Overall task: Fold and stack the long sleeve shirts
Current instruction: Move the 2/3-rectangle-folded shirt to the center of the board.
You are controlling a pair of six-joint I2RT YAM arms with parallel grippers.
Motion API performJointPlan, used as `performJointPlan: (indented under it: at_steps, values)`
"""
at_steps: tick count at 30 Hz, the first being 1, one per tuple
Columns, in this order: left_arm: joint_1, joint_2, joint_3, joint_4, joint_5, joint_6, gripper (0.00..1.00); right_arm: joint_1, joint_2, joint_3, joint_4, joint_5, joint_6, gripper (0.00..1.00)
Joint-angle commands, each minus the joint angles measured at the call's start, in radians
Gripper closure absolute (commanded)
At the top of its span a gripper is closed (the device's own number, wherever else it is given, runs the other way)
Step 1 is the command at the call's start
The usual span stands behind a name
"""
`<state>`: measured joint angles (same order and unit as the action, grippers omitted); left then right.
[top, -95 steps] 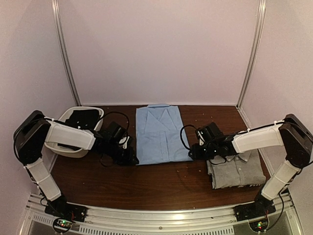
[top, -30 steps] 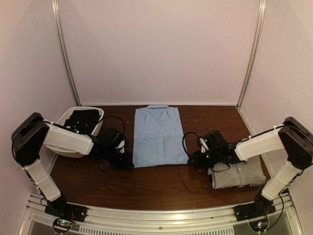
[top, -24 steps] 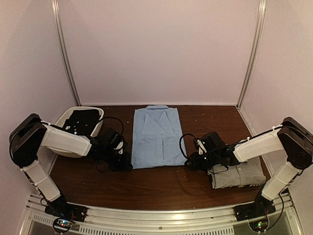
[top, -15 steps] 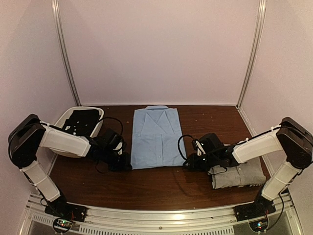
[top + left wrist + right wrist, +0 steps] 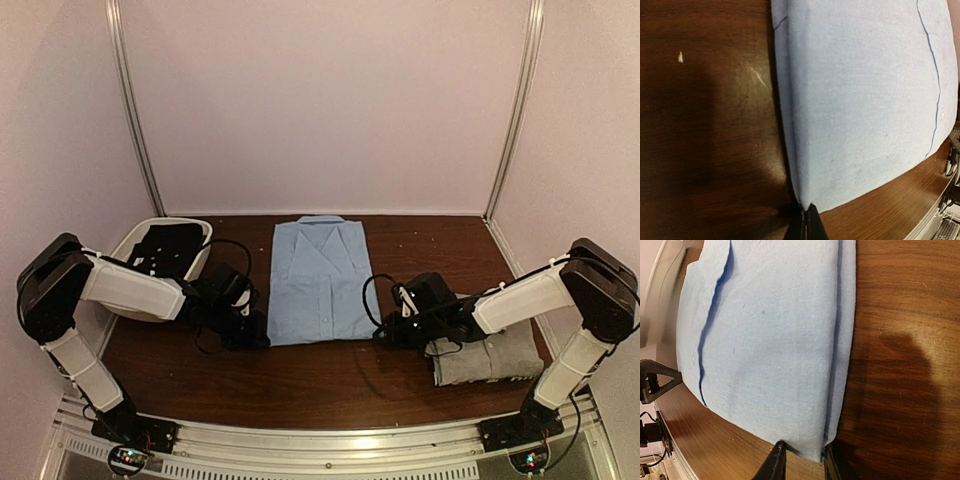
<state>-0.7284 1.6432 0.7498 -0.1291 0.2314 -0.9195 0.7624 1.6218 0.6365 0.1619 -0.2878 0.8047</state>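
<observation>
The light blue shirt (image 5: 322, 280) lies folded flat in the middle of the brown table, collar at the far end. My left gripper (image 5: 258, 335) is shut on its near left corner; in the left wrist view the black tips (image 5: 807, 220) pinch the edge of the cloth (image 5: 860, 100). My right gripper (image 5: 385, 335) sits low at the near right corner. In the right wrist view its fingers (image 5: 802, 460) stand apart on either side of that corner of the blue cloth (image 5: 770, 340). The grey shirt (image 5: 490, 358) lies folded at the right, partly under the right arm.
A white basket (image 5: 205, 228) holding dark clothes (image 5: 168, 245) stands at the back left, behind the left arm. Pale walls close in the table on three sides. A metal rail (image 5: 330, 440) runs along the near edge.
The right gripper has slid left onto the blue shirt's near right corner and its fingers have narrowed a little. The left gripper has closed on the cloth and barely moved.
</observation>
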Motion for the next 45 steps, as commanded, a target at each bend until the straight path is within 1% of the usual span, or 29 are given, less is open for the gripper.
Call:
performJointPlan:
  at_steps: [1,10,22,25,28,33,41,45]
  values:
    - [-0.004,-0.009,-0.014,-0.033,-0.019,0.004,1.0,0.005,0.025,-0.008,0.009,0.032,0.011,0.72]
    - [-0.004,-0.006,-0.013,-0.046,-0.023,0.006,1.0,0.002,0.011,-0.021,0.025,0.046,0.023,0.72]
    - [-0.005,0.001,-0.011,-0.051,-0.024,0.005,1.0,-0.013,0.005,-0.045,0.066,0.022,0.036,0.73]
    - [-0.005,0.0,-0.009,-0.052,-0.025,0.004,1.0,-0.013,0.004,-0.049,0.068,0.026,0.035,0.77]
    - [-0.005,-0.002,-0.006,-0.056,-0.025,0.006,1.0,-0.013,0.002,-0.046,0.065,0.029,0.027,0.83]
    - [-0.004,-0.021,-0.006,-0.067,-0.025,0.017,1.0,-0.005,-0.031,-0.039,0.042,0.031,-0.01,1.0]
    - [-0.036,-0.107,-0.05,-0.091,-0.041,0.002,1.0,0.044,-0.136,-0.076,0.018,0.055,-0.007,1.0]
    - [-0.081,-0.202,-0.089,-0.121,-0.079,-0.029,1.0,0.106,-0.202,-0.08,-0.028,0.098,0.007,1.0]
